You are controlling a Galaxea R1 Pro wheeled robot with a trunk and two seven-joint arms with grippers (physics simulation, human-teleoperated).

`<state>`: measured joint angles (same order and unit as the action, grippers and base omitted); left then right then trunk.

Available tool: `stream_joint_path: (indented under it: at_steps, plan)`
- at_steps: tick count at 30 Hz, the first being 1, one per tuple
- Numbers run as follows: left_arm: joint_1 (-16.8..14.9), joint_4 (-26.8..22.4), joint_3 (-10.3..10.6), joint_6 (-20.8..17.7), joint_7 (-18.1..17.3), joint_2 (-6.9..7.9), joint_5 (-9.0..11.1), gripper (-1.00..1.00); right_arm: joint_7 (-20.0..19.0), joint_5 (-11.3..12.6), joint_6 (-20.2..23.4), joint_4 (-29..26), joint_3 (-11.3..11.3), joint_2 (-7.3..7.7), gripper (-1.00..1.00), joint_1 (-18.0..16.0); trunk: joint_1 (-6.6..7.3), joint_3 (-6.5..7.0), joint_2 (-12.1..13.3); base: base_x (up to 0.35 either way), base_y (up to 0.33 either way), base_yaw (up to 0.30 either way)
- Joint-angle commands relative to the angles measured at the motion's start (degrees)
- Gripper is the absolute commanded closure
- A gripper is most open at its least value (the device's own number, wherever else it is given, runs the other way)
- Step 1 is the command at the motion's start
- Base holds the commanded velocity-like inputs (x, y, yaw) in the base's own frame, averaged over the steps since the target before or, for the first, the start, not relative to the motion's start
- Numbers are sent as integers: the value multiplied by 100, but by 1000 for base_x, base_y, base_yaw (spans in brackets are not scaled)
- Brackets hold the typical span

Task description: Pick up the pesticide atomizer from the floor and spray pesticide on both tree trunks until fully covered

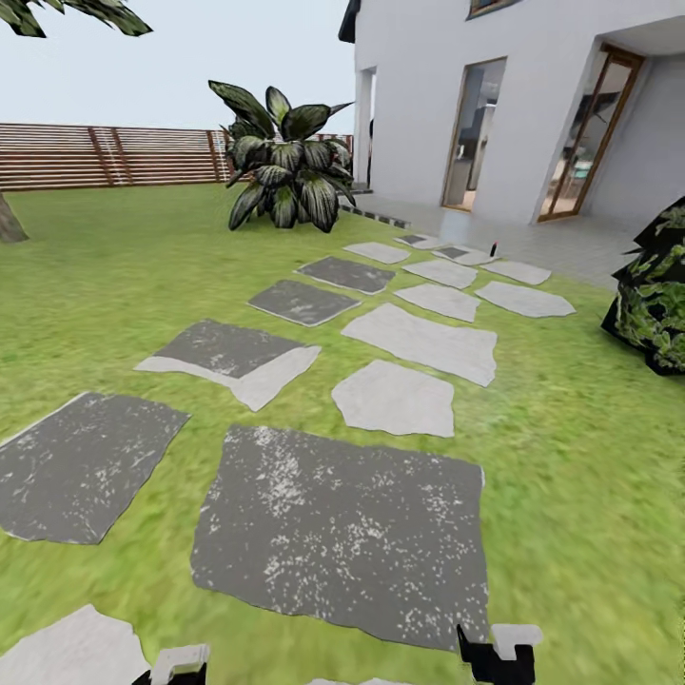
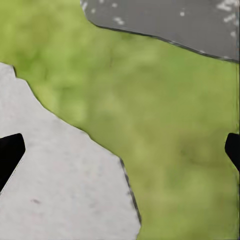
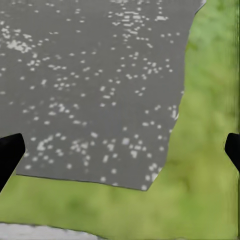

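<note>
Lawn [image 1: 105, 285] and stepping stones [image 1: 419, 342] lie ahead of me, the path running toward the white house [image 1: 428, 105] with its glass doors [image 1: 473, 133]. A broad-leaved plant [image 1: 285, 162] stands beside the house corner, and the slatted wooden fence [image 1: 105, 155] closes the far side of the garden. At the far end of the path, on the pale paving, I can make out a tiny red-and-dark speck [image 1: 494, 249]; I take it that could be the pesticide atomizer, but it is too small to be sure.

My left gripper [image 2: 120, 150] hangs low over the edge of a pale stone [image 2: 60, 190], fingers spread wide with nothing between them. My right gripper [image 3: 120, 150] is likewise wide apart and empty, above a dark speckled slab [image 3: 95, 85]. I judge both arms are tucked down like this because I am travelling, not reaching.

A grey trunk base [image 1: 9, 224] at the far left, with leaves [image 1: 76, 14] overhead, is likely one of the trees. A dark shrub [image 1: 656, 295] sits at my right, so I should keep my base clear of it.
</note>
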<state>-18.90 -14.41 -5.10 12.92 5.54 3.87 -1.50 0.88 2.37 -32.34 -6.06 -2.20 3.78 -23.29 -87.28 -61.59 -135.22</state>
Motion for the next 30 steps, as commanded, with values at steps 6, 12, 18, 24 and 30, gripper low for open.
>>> stream_joint_path:
  at_steps: [6, 12, 18, 24, 30]
  plan:
    - [0, 0, 2, 0, 0, 0, 0, -100, 0, 0, 0, 0, 0, 0, -100, 0, 0, 0, 0, 340, 0, -141]
    - [0, 0, 2, 0, 0, 0, 0, -100, 0, 0, 0, 0, 0, 0, -100, 0, 0, 0, 0, 340, 0, -8]
    - [0, 0, 8, 0, 0, 0, -8, -100, -13, 0, 8, 0, 0, 6, -100, 0, 0, 0, 0, 340, 0, 0]
    - [0, 0, 9, -1, 0, 0, -8, -100, -17, 0, 9, 0, 0, 9, -100, 0, 0, 0, 0, 340, 0, 0]
    - [0, 0, 9, 0, 0, 0, -12, -100, -18, 0, 9, 0, 0, 9, -100, 0, 0, 0, 0, 340, 0, 0]
